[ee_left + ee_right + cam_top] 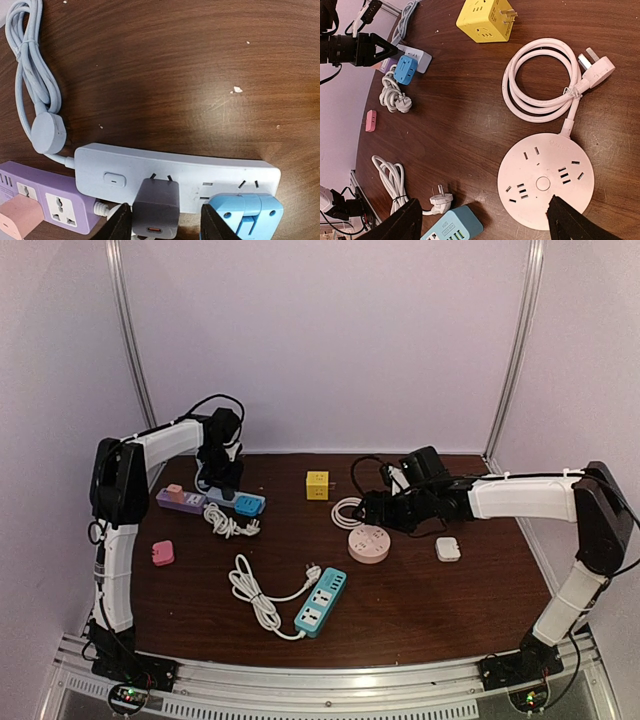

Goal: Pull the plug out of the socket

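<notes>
Only the left wrist view shows it: grey plug seated in white strip, between the left gripper's spread fingers, blue adapter crowding its right side. Right gripper gapes, pink socket under its right finger.

Your right gripper: jaws spread wide.
Your pink round socket: rim sits below one fingertip.
Its cord: coiled just beside it.

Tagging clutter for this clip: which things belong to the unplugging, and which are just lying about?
In the job: grey plug, pale power strip, left gripper.
Lying about: blue adapter, purple strip, yellow cube, round pink socket, teal strip.
</notes>
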Tool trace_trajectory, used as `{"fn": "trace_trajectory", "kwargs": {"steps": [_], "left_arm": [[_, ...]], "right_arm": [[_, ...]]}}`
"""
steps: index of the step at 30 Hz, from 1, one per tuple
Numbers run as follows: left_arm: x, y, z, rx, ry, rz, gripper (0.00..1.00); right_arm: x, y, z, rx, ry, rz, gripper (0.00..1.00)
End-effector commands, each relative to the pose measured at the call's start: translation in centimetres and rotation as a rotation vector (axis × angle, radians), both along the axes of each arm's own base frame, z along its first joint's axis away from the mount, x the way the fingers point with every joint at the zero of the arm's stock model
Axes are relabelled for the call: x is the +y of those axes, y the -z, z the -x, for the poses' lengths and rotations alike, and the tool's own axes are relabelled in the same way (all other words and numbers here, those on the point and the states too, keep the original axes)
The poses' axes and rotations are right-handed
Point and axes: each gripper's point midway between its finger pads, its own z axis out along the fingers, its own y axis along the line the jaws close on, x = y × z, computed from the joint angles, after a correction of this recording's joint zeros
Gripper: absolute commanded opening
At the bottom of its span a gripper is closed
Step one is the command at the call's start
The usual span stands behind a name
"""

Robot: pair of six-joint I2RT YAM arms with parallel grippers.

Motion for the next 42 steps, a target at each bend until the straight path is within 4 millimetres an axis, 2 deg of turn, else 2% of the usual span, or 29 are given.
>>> {"fn": "trace_trajectory", "kwargs": {"steps": [1, 5, 8, 18, 26, 30, 34, 42], "left_arm": [[0.1, 0.9, 0.2, 0.019, 0.005, -0.012, 0.49], [0.3, 1.0, 0.2, 0.021, 0.000, -0.022, 0.48], [0.5, 1.1, 0.2, 0.019, -0.003, -0.032, 0.53], [0.8, 1.0, -0.4, 0.009, -0.027, -0.018, 0.55], [0.5, 1.8, 0.0, 0.034, -0.017, 0.001, 0.41], [0.1, 1.8, 0.5, 0.047, -0.010, 0.029, 0.30], [-1.3, 1.1, 1.5, 0.054, -0.009, 0.077, 0.23], [-7.6, 0.9, 5.1, 0.082, 0.017, 0.122, 0.16]], "right_arm": [[0.8, -0.7, -0.4, -0.018, -0.003, -0.022, 0.88], [0.8, -0.5, -0.4, -0.015, -0.001, -0.023, 0.88], [0.9, -0.4, -0.4, -0.012, -0.001, -0.024, 0.88], [1.0, 0.0, -0.1, -0.005, -0.004, -0.020, 0.88], [1.0, 0.3, -0.1, 0.000, -0.003, -0.022, 0.88], [1.1, 0.3, -0.1, -0.001, -0.007, -0.022, 0.88], [1.3, 0.3, -0.1, -0.002, -0.010, -0.023, 0.88], [3.2, 0.5, -0.5, 0.001, -0.031, -0.034, 0.88]]}}
